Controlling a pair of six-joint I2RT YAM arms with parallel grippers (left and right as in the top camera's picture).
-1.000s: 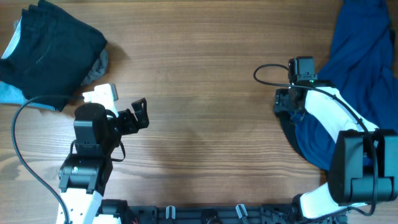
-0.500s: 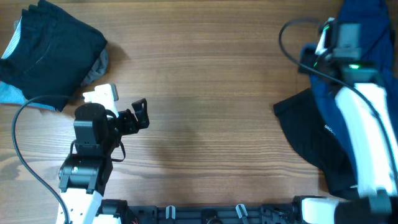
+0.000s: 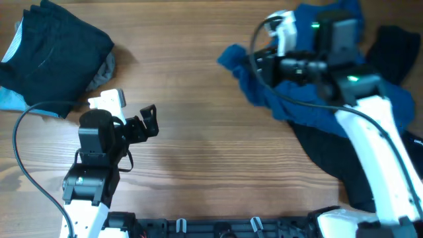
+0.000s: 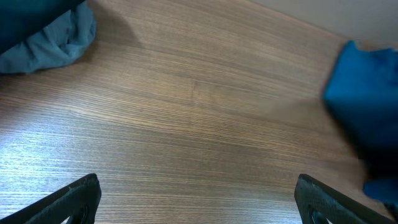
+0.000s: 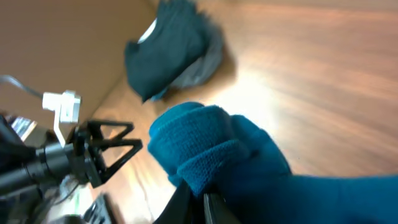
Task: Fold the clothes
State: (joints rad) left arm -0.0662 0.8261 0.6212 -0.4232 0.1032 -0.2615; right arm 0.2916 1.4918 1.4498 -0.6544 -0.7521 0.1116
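A blue knitted garment (image 3: 297, 99) hangs bunched from my right gripper (image 3: 259, 66), which is shut on a thick fold of it above the table's back right. In the right wrist view the two fingers pinch that blue fold (image 5: 211, 143) at the gripper (image 5: 202, 202). The cloth trails right and down over a black garment (image 3: 330, 158) lying flat. My left gripper (image 3: 149, 121) stands open over bare wood at the left, holding nothing; its wrist view shows the gripper (image 4: 199, 199) wide apart and the blue garment (image 4: 367, 93) at the far right.
A stack of dark folded clothes (image 3: 56, 53) sits at the back left corner, with grey cloth (image 3: 106, 69) and light-blue cloth (image 3: 10, 99) poking out beneath. The same stack (image 5: 168, 50) shows in the right wrist view. A black cable (image 3: 26, 165) loops beside the left arm.
My right gripper shut on the blue garment at the right edge and carried it up and to the left, uncovering the black garment. The left arm has not moved.
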